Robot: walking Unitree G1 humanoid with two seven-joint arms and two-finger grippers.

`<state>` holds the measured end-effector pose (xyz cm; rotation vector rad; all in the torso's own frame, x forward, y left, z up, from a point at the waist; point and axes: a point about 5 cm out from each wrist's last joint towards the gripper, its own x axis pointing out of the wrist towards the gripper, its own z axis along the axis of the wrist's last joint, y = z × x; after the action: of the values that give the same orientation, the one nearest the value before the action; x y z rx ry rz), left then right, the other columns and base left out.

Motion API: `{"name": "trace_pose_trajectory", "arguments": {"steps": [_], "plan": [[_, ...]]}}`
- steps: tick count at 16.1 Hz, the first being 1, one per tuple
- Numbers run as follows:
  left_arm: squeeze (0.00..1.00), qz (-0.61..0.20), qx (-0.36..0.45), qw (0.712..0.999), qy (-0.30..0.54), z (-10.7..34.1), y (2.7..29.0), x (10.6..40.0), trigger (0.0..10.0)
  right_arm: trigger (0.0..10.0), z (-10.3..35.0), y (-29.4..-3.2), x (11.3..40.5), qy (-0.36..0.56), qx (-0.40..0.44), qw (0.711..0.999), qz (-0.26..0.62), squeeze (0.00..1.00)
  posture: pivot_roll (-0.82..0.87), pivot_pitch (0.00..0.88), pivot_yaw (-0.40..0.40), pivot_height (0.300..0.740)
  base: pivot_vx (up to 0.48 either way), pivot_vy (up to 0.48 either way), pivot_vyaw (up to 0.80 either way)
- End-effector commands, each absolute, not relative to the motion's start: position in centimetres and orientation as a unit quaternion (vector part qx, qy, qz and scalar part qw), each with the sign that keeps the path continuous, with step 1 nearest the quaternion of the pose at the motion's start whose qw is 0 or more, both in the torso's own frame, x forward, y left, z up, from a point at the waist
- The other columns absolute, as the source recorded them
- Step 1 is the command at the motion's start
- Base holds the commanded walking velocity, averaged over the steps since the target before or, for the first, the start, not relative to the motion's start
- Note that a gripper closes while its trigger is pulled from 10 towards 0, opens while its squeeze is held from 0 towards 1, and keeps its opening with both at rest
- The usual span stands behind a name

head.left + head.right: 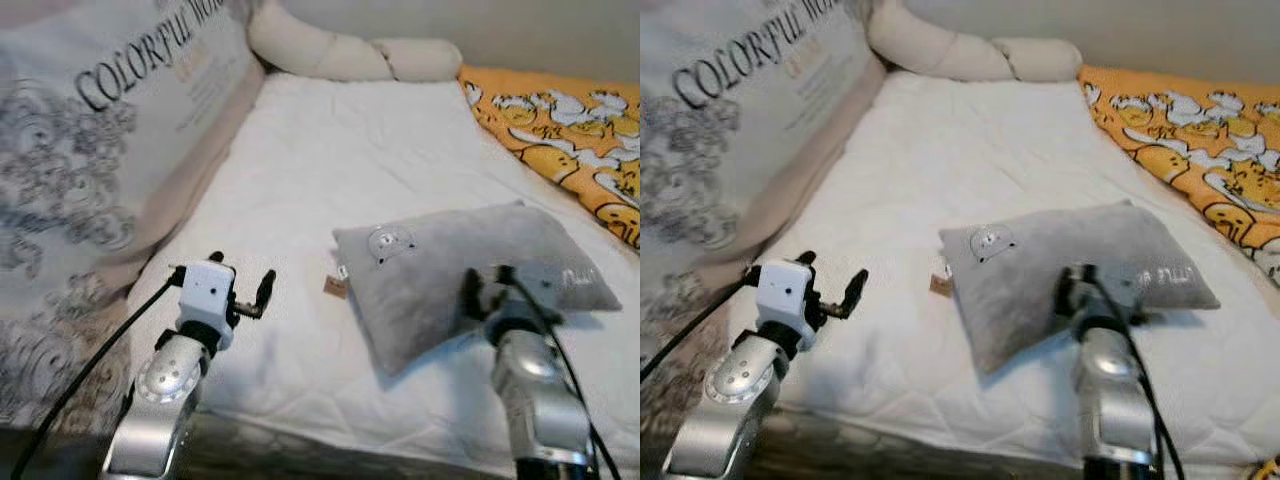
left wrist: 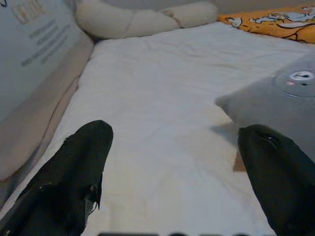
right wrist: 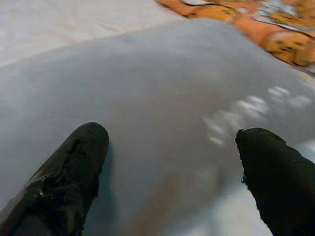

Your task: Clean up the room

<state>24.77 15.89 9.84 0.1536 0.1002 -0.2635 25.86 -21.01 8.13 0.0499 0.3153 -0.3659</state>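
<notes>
Right gripper [image 1: 487, 290], fingers spread, sits at the grey pillow's [image 1: 440, 260] near edge, seemingly touching; left gripper [image 1: 240, 290] hovers unclenched over the white bedding [image 1: 340, 170]. Next: clamp the pillow.

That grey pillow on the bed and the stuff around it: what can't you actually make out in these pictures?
- Grey pillow: its near edge is hidden behind the right gripper in the eye views.
- White emblem on the pillow: too small to read.
- Brown tag beside the pillow: too small to read.
- Large printed cushion: its lettering is cut off by the top edge.
- Orange patterned blanket: cut off by the right edge.
- Left gripper: open over the white sheet.
</notes>
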Motion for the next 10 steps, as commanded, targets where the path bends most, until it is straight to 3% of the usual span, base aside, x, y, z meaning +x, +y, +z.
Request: {"name": "trace_pose_trajectory", "arguments": {"steps": [1, 7, 10], "plan": [[0.0, -0.162, 0.079, 0.982, 0.053, 10.0, 15.3, 24.8, 10.0, 10.0, 8.0, -21.8, 26.0, 0.165, 0.053, 0.964, -0.2, 1.0, 0.12, 0.0, 0.004, 0.74, 0.0, 0.0, 0.0], [0.0, -0.277, 0.109, 0.951, 0.081, 9.8, 14.7, 24.2, 10.0, 10.0, 6.1, -24.0, 26.5, 0.22, 0.201, 0.922, -0.248, 1.0, 0.13, 0.0, 0.009, 0.74, 0.0, 0.0, 0.0], [0.0, -0.342, 0.109, 0.93, 0.075, 10.7, 14.4, 24.2, 10.0, 10.0, 5.3, -23.4, 27.9, 0.157, 0.406, 0.89, -0.14, 1.0, 0.13, 0.0, 0.018, 0.74, 0.0, 0.0, 0.0]]}}
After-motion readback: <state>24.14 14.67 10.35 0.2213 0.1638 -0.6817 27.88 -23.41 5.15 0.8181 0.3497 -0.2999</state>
